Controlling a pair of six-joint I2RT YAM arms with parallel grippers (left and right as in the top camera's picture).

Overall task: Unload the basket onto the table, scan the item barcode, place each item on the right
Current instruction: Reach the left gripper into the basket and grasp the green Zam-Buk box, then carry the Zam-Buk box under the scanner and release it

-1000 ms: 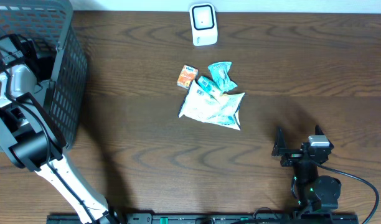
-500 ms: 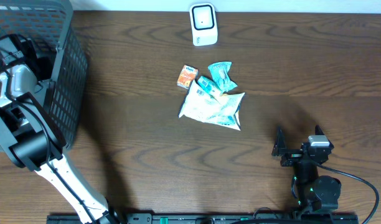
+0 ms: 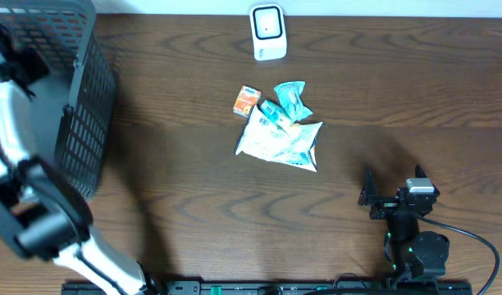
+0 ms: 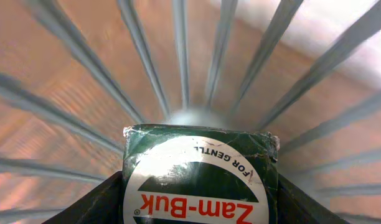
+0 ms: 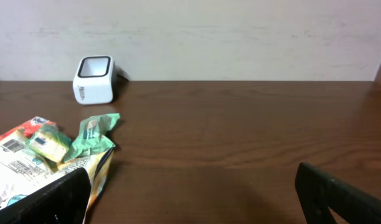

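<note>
Although the overhead view shows the whole table (image 3: 193, 221), the left arm (image 3: 6, 123) is blurred at the basket (image 3: 83, 106), and I cannot make out its gripper there. The scanner (image 3: 267, 33) stands at the far edge. Near the middle, an orange pack (image 3: 247, 100), a green packet (image 3: 290, 97) and a white bag (image 3: 282, 141) lie in one pile. The right gripper (image 3: 392, 187) is near the front edge, well apart from the pile.

In the left wrist view, the left gripper (image 4: 200, 180) is clamped on a green box (image 4: 200, 149) marked Zam-Buk. The picture cuts off its lower part. Behind it the basket bars are blurred.

In the right wrist view, the right gripper's fingers (image 5: 53, 202) stand wide apart with nothing between them, and only their tips show. The left edge cuts off the bag.
</note>
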